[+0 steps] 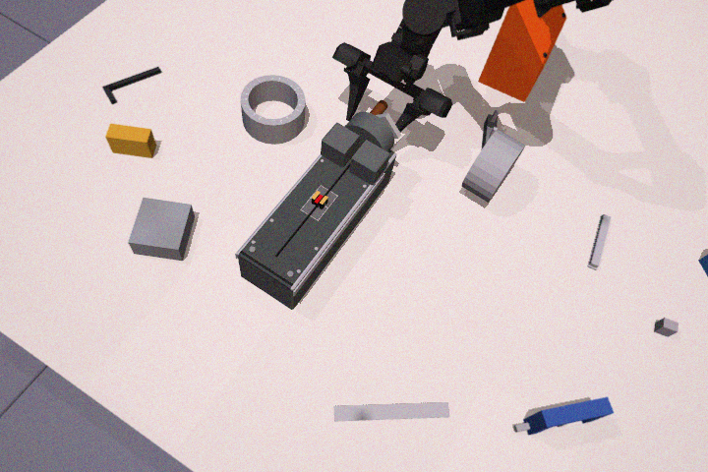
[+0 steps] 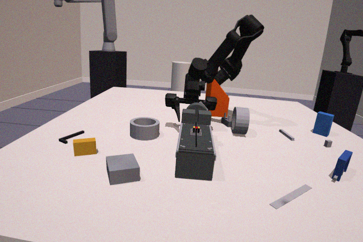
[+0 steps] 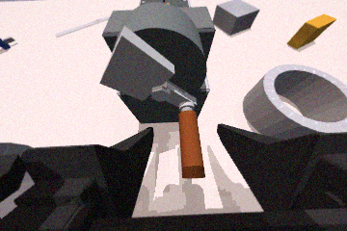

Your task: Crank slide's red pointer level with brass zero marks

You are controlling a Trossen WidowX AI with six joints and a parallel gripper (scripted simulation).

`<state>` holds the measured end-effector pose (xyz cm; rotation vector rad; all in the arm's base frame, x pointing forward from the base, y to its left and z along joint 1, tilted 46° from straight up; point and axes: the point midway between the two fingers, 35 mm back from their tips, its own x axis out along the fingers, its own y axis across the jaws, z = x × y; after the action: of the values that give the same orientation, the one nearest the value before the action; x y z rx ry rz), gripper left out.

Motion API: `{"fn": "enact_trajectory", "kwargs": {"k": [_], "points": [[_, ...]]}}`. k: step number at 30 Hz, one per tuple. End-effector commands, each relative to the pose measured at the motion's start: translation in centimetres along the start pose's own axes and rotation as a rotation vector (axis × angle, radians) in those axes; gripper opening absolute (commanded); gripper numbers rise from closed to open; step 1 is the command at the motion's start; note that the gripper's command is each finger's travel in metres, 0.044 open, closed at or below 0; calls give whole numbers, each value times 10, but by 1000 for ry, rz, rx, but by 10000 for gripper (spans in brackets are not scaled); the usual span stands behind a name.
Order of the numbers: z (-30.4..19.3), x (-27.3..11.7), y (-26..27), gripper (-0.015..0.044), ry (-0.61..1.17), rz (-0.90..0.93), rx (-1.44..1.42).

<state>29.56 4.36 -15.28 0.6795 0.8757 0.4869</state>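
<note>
The dark grey machine point(image 1: 265, 280) point(image 2: 194, 167) has a slotted top. Its red pointer point(image 1: 319, 200) point(image 2: 196, 127) sits between two small brass marks; exact level is too small to tell. At the machine's far end, the brown crank handle point(image 1: 380, 107) point(image 3: 192, 146) sticks outward from a short metal crank arm point(image 3: 173, 94). A flat grey plate point(image 3: 135, 67) is beside that arm. My gripper point(image 1: 375, 123) point(image 3: 185, 129) is open, with one finger on each side of the handle and gaps on both sides. In the exterior view the machine hides the handle and one fingertip.
A grey ring point(image 1: 272, 125) point(image 2: 144, 131) point(image 3: 302, 103) stands near one finger. A grey wheel-like part point(image 1: 493, 165) point(image 2: 240, 120) is on the other side. A grey block point(image 1: 161, 228), yellow block point(image 1: 130, 140) and black angled bar point(image 1: 135, 79) lie farther off.
</note>
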Motion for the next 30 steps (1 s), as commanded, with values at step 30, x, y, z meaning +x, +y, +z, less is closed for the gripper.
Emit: {"fn": "enact_trajectory", "kwargs": {"k": [30], "points": [[-3,2,3,0,0,-5,8]]}}
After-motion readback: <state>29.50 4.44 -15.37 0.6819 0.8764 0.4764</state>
